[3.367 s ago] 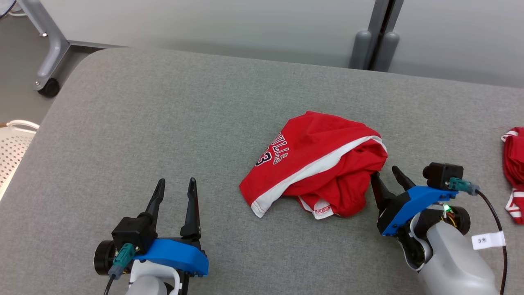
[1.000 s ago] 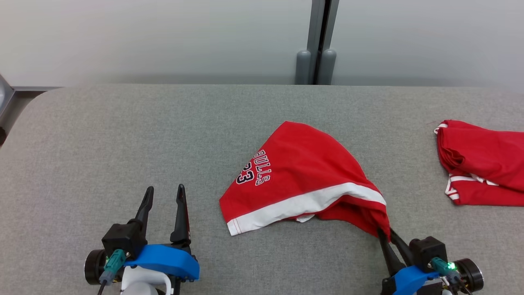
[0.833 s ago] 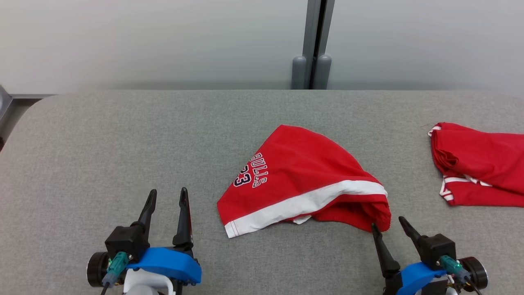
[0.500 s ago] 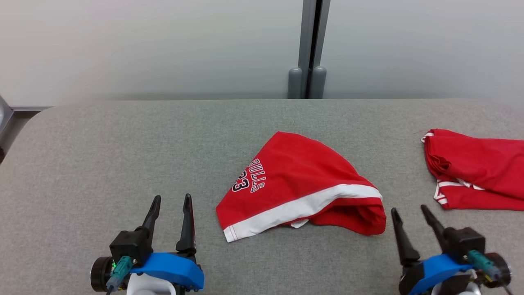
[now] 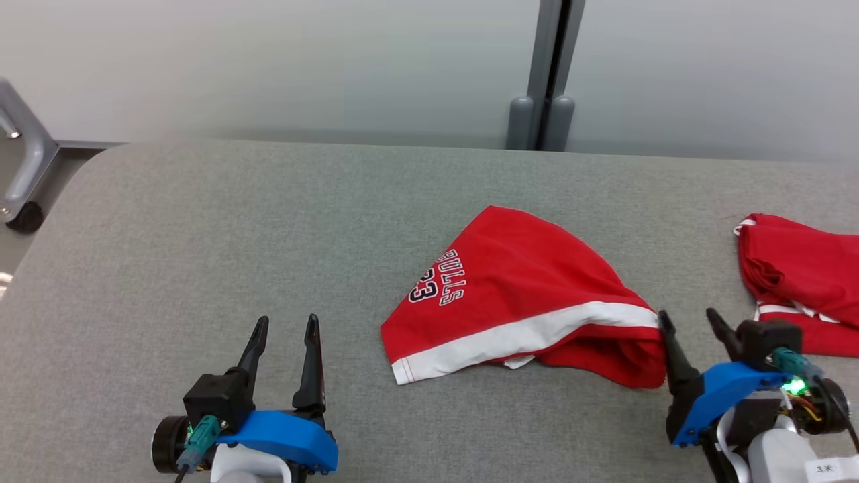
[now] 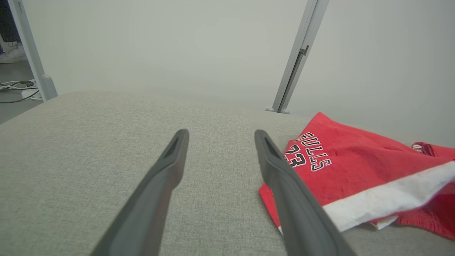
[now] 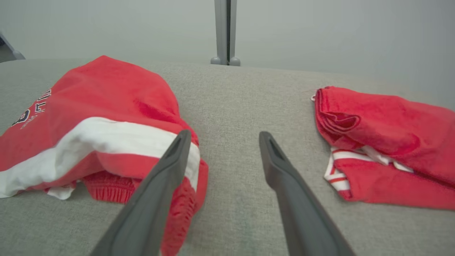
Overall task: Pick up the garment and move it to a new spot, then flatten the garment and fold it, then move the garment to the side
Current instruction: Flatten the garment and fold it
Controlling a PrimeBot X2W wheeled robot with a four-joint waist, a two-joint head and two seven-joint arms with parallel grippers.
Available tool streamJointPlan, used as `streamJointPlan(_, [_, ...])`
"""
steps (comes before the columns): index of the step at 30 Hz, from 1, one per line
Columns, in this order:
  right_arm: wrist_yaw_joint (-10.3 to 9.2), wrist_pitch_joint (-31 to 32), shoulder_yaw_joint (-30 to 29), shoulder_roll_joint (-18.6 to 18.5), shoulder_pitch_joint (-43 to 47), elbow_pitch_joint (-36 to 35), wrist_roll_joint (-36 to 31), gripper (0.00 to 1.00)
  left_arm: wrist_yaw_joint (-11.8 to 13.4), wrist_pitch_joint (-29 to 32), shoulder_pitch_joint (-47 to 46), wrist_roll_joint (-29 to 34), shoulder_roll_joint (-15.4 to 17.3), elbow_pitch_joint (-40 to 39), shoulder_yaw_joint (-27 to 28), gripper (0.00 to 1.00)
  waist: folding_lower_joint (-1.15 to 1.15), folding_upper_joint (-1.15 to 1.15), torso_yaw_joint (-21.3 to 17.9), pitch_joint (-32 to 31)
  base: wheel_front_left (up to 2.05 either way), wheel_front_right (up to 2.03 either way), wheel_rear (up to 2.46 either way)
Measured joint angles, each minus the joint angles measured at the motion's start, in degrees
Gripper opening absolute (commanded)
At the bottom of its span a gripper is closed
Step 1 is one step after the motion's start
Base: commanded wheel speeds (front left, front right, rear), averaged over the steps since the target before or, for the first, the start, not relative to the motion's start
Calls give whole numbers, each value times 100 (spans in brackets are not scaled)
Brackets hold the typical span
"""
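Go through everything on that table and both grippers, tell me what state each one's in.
Bulls garment: rumpled, lying loose on the table.
Second red garment: folded, far right.
Left gripper: open, empty.
Right gripper: open, empty, beside the Bulls garment's right end.

A grey fabric-covered table (image 5: 235,221) with a rounded upper-left corner spans the frame. Crumpled red Bulls shorts (image 5: 523,288) with a white band lie right of centre. A second red garment (image 5: 805,282) lies apart at the right edge.
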Motion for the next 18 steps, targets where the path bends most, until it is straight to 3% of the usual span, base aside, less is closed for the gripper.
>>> streamJointPlan(18, [0,-76,1448,-14,-722,1641,386,100,54,-42,-98,-15,42,-30,59,100,0,0,92,216,0,0,0])
